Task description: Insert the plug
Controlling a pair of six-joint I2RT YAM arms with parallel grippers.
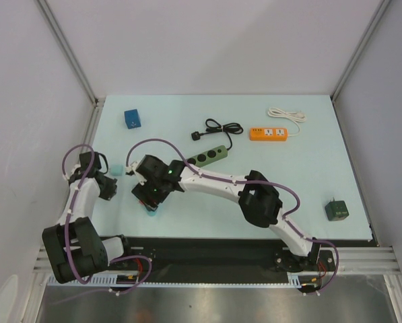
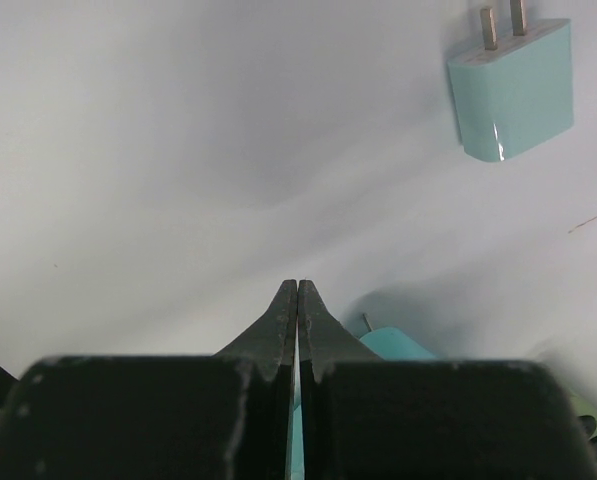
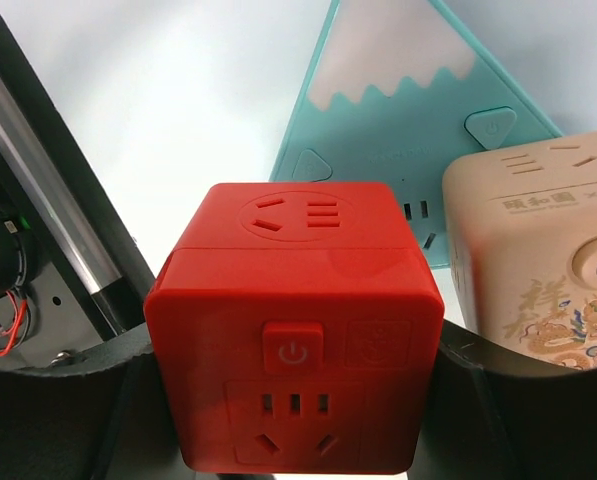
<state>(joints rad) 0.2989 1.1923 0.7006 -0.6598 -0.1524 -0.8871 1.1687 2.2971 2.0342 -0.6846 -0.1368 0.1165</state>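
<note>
The left tool [image 2: 298, 292] is pinched shut on nothing, with the teal plug [image 2: 513, 90] lying loose on the counter [image 2: 178, 150] ahead to its right; unless it opens, it will likely just shove the plug. The right tool [image 1: 149, 194] clamps the red socket cube [image 3: 293, 330] by its sides, which may twist under insertion force.
</note>
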